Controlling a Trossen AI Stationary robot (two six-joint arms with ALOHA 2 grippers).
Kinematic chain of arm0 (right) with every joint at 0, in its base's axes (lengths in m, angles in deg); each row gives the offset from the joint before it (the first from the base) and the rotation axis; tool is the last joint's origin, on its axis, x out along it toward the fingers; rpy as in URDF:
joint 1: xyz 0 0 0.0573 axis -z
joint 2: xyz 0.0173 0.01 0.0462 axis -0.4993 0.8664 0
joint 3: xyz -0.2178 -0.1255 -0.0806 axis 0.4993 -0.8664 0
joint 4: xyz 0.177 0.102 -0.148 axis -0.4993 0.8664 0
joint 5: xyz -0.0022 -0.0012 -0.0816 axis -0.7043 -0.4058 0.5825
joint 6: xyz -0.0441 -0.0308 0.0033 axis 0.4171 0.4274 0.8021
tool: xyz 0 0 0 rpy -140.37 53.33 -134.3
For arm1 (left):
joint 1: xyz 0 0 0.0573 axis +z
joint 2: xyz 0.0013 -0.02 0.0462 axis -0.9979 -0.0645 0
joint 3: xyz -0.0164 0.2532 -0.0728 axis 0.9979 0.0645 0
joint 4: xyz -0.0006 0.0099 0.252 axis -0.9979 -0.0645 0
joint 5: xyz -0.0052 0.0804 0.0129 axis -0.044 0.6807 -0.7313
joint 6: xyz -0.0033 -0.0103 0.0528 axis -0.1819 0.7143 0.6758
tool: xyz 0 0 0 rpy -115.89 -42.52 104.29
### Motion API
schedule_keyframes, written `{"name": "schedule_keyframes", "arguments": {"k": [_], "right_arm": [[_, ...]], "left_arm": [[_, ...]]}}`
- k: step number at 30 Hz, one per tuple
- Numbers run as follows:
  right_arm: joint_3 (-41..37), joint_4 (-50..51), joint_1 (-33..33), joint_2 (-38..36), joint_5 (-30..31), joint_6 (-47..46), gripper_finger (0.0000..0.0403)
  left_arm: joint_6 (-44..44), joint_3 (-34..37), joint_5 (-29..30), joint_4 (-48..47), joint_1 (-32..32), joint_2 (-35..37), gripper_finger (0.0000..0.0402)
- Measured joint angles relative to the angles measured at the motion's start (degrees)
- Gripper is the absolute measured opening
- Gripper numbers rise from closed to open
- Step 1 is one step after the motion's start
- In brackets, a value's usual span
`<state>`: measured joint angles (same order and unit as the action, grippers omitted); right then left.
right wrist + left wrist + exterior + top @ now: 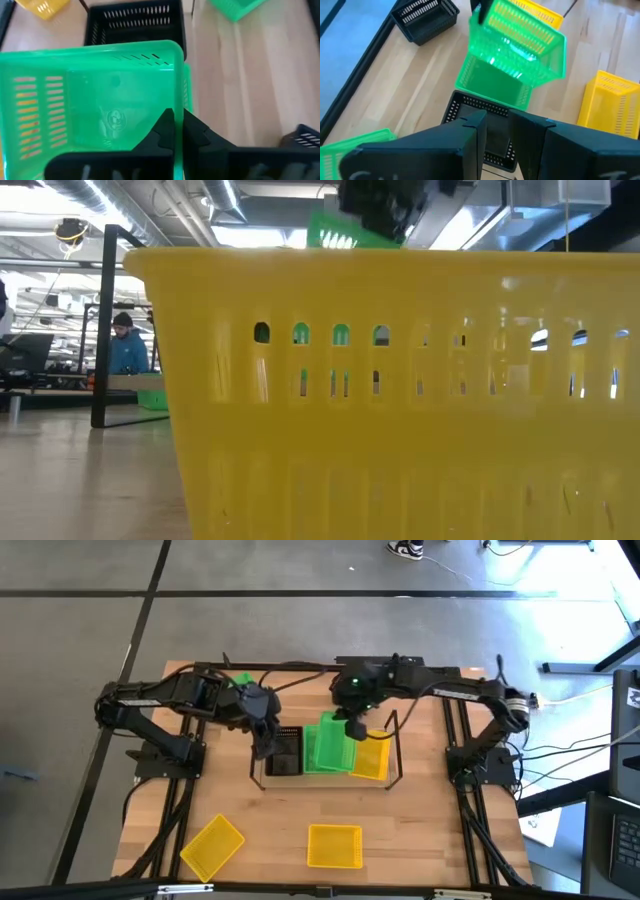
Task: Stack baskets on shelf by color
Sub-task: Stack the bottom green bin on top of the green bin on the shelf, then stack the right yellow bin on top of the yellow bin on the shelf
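Note:
The shelf [392, 745] stands mid-table. It holds a black basket [285, 755] on the left, a green basket [492, 87] in the middle and a yellow basket [372, 758] on the right. My right gripper [355, 727] is shut on a second green basket [328, 740]. That basket is tilted above the green one in the shelf, and it also shows in the left wrist view [525, 40]. My left gripper [498, 130] hovers over the black basket [480, 125] with its fingers a narrow gap apart and nothing between them. My right gripper holds the green basket by one side wall at its rim [178, 107], near a corner. One finger [165, 132] is inside the basket and one [197, 135] is outside. The fingers come from above, pointing down. The basket is lifted clear and tilted over the green basket in the shelf.
Two yellow baskets [212, 845] [334, 845] lie near the table's front edge. The second one fills the low view [400, 400]. A green basket [240, 680] sits at the far left by the left arm. A loose black basket [425, 17] lies by the table frame. A person [125, 345] is in the room behind.

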<state>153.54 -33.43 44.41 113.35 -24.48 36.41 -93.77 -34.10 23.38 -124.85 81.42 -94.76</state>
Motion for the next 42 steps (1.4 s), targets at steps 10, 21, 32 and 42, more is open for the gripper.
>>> {"name": "schedule_keyframes", "arguments": {"k": [10,21,32,42], "right_arm": [[0.0,-0.8,0.0,6.25,0.1,2.99,0.0],[-0.02,-0.76,-0.01,7.4,1.75,6.07,0.0025],[0.96,-0.01,-0.14,7.48,1.99,6.13,0.0095],[14.46,17.6,-3.34,7.43,-0.44,13.78,0.0099]], "left_arm": [[0.0,0.0,0.0,-0.02,1.03,0.0,0.0069],[-0.09,0.0,0.0,-0.02,1.03,0.0,0.0069],[-0.09,0.0,0.0,-0.02,1.03,0.0,0.0069],[-2.93,0.0,0.02,-4.28,1.03,0.0,0.0069]]}}
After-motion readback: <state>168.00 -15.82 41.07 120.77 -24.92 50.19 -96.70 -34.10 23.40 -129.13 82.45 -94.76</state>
